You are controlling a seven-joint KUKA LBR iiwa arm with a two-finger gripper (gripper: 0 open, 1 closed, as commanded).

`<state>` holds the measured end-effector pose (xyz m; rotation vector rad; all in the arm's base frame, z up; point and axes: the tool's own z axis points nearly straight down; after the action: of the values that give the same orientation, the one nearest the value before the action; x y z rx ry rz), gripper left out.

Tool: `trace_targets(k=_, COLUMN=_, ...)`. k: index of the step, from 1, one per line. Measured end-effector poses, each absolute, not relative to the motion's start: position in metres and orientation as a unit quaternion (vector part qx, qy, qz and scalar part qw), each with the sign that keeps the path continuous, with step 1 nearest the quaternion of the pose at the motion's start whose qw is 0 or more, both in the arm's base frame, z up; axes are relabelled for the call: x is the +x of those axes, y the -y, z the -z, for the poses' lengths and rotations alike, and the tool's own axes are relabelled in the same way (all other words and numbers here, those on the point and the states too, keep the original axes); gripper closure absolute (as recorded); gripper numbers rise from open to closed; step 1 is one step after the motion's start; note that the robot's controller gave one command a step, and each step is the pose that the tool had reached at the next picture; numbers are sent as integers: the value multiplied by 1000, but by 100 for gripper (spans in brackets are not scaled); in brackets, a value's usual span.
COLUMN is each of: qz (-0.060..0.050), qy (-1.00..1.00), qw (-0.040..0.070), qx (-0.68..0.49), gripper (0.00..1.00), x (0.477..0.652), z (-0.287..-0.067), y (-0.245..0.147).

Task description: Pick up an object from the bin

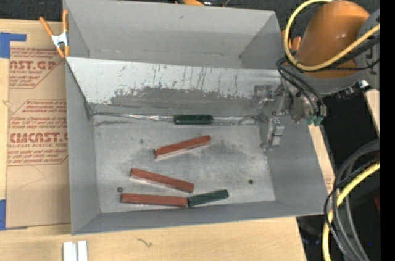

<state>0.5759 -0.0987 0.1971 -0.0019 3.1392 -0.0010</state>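
Ok so on my feed the jaws are hanging low at the right side of the bin (166, 37), right where the floor meets the right wall. I honestly can't tell if they're wide or narrow from this angle, and I see nothing between them. Nearest stuff to them: a dark green stick (192, 120) lying flat along the back edge of the floor, and a reddish-brown bar (182, 147) a bit tilted in the middle, both well apart from the jaws. Toward the front left there are two more, the upper bar (162, 180) and the front bar (154, 199), with a second green piece (208, 197) touching the front bar's right end.
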Motion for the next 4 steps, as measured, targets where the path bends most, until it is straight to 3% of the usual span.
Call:
trace_targets(k=1, qz=-1, qy=-986, qw=-2, qx=-164, gripper=0, x=547, z=-79, y=34)
trace_targets(k=2, qz=-2, qy=-981, qw=4, qx=-195, gripper=0, x=595, z=-95, y=-64)
trace_targets(k=3, qz=-1, qy=-969, qw=0, qx=-249, gripper=0, x=573, z=-69, y=-101)
trace_targets(k=4, qz=-1, qy=-969, qw=1, qx=-248, gripper=100, x=574, z=-71, y=-101)
